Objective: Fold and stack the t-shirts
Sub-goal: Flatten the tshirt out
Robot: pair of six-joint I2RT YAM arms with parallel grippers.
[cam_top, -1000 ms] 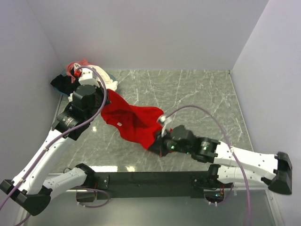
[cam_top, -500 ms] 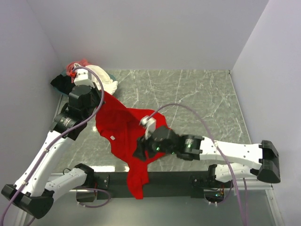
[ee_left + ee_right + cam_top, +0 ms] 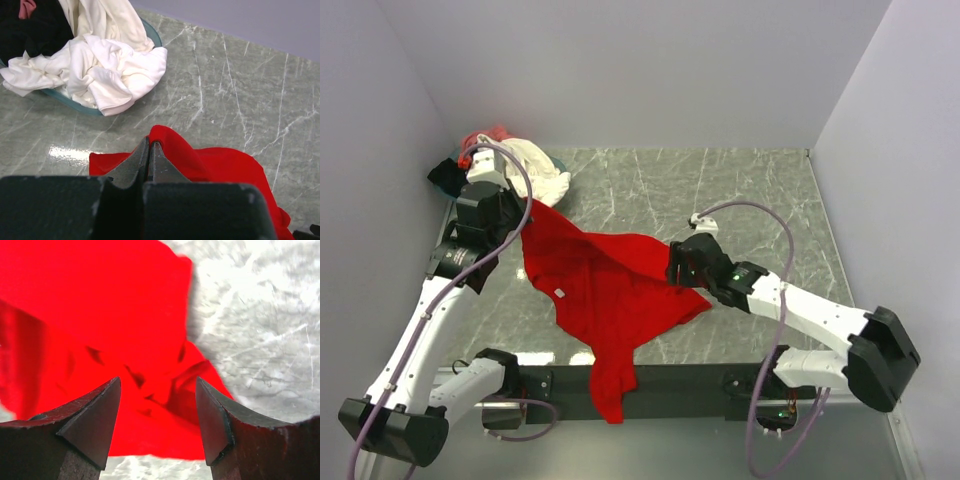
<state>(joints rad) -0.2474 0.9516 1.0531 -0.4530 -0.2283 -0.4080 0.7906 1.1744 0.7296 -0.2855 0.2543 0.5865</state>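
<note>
Looking down on a plain bright red short-sleeved cloth t-shirt (image 3: pixel 605 285), spread out all crumpled over the left-middle of the grey-green marbled table (image 3: pixel 760 190). Hangs off the near edge too, one long tail of it draped down over the black bar (image 3: pixel 690 382) between the arm bases. Can just spot a small white tag (image 3: pixel 560 292) on the cloth.

As for the left jaws: clenched tight on a raised fold at the shirt's far left corner (in the left wrist view, pressed flat together with red cloth bunched right at the tips).

As for the right jaws: released, spread wide, hovering over the rumpled right edge of the red shirt with nothing gripped between them. Touching the cloth or not? Can't tell.

Over in the far left corner, a heap of the other shirts: cream-white knotted ones (image 3: pixel 112 70) spilling over the rim of a shallow teal-rimmed tray (image 3: pixel 157 40), a black one (image 3: pixel 35 32) tucked behind, a scrap of pink (image 3: pixel 26 7) on top. Sits just beyond the left jaws, apart from the red shirt, with bare table between.
</note>
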